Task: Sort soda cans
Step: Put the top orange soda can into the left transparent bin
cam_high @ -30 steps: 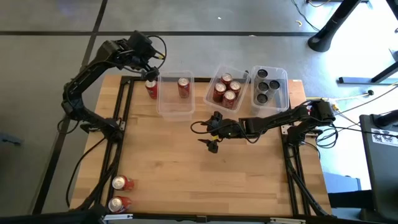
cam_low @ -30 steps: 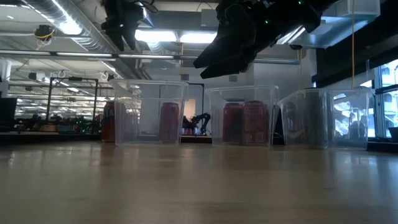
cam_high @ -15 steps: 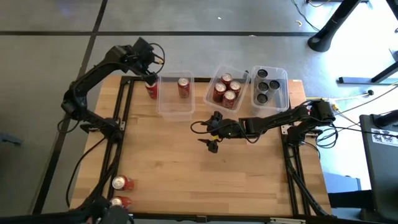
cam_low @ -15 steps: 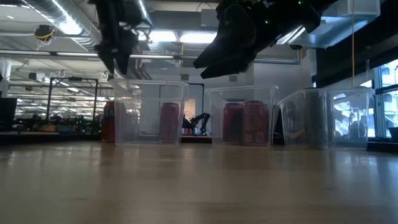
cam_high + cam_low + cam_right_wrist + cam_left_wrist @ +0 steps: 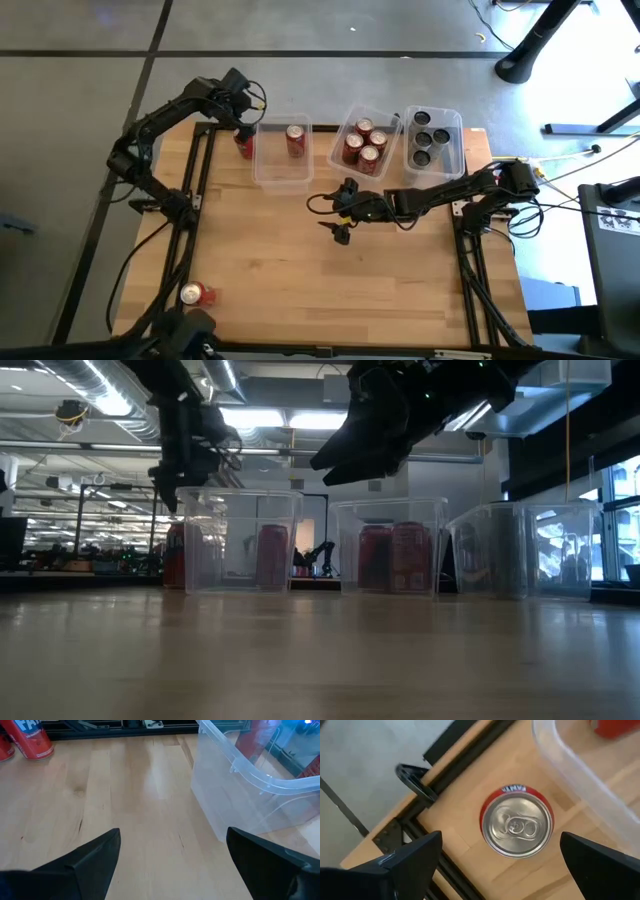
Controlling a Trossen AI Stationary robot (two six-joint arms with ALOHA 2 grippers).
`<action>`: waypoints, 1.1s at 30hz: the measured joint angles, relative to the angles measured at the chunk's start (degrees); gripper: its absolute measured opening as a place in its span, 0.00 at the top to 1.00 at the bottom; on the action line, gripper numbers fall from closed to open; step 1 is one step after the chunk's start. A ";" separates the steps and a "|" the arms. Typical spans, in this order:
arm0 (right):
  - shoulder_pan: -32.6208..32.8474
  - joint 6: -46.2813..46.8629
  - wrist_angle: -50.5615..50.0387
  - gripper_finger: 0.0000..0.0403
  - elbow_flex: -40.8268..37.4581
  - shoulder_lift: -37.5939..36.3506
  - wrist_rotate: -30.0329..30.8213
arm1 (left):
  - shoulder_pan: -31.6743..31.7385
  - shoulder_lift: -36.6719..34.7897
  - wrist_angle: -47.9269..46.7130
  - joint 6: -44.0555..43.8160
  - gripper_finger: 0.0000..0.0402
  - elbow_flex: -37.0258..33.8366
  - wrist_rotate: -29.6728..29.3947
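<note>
A red soda can (image 5: pixel 516 821) stands upright on the table at the far left, just outside the left clear bin (image 5: pixel 282 165). My left gripper (image 5: pixel 241 120) hangs open right above it, pointing steeply down. Its fingers stand out to either side of the silver top and touch nothing. The left bin holds one red can (image 5: pixel 295 140). The middle bin (image 5: pixel 340 140) holds several red cans, and the right bin (image 5: pixel 433 165) holds black ones. My right gripper (image 5: pixel 336 212) waits open over the table's middle, nothing between its fingers.
Two more red cans (image 5: pixel 30 740) stand near the table's near left corner; the high view shows only one (image 5: pixel 195 294), beside a dark shape at the edge. The three bins line the far edge. Bare wood lies between them and the near edge.
My left gripper has come down from high above the far left corner and moved slightly toward the near edge. It has tipped steeper and now stands over the red can outside the left bin, open throughout.
</note>
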 joint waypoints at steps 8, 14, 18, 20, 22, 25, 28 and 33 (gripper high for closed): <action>0.00 0.02 -0.21 0.11 0.02 0.00 -0.04 | -0.09 2.67 0.30 3.27 0.03 0.00 2.33; 0.00 0.00 -0.28 0.11 0.02 0.00 -0.04 | -0.09 4.81 0.40 6.09 0.03 0.00 2.41; 0.00 0.04 -0.31 0.11 0.02 0.00 -0.04 | -0.38 6.55 0.79 6.25 0.03 0.00 2.55; 0.00 0.10 -0.33 0.11 0.02 0.00 -0.04 | -0.46 7.33 0.67 6.45 0.03 0.00 2.55; 0.00 0.13 -0.33 0.11 0.02 0.00 -0.07 | -0.45 8.24 0.51 6.47 0.03 0.00 2.57; 0.00 0.18 -0.33 0.11 0.02 0.00 -0.07 | -0.41 9.08 0.06 6.46 0.03 0.00 2.58; 0.00 0.26 -0.33 0.11 0.02 0.00 -0.07 | -0.60 9.17 0.13 6.47 0.03 0.00 2.55; 0.00 0.26 -0.33 0.11 0.02 0.00 -0.07 | -0.70 9.17 0.32 6.44 0.03 0.00 2.59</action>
